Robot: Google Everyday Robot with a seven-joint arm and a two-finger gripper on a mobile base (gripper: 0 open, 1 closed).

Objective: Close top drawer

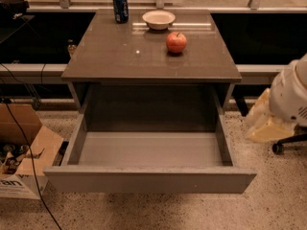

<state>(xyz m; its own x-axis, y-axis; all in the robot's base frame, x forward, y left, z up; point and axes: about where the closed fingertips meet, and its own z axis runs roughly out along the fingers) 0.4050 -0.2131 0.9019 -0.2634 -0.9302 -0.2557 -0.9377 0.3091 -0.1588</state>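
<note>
The top drawer (148,180) is a wide, deep grey box with a plain front panel. It is pulled far out of the cabinet and stands empty. The two lower fronts are hidden beneath it. My arm shows at the right edge as a white rounded body (293,97) with a cream part (261,121) below it. The gripper (261,121) sits there, to the right of the drawer's right side wall and apart from it.
On the cabinet top (120,56) stand a blue can (120,7), a white bowl (159,19) and a red apple (176,42). An open cardboard box (21,152) and black cables lie on the floor at the left. A chair castor (278,147) is at the right.
</note>
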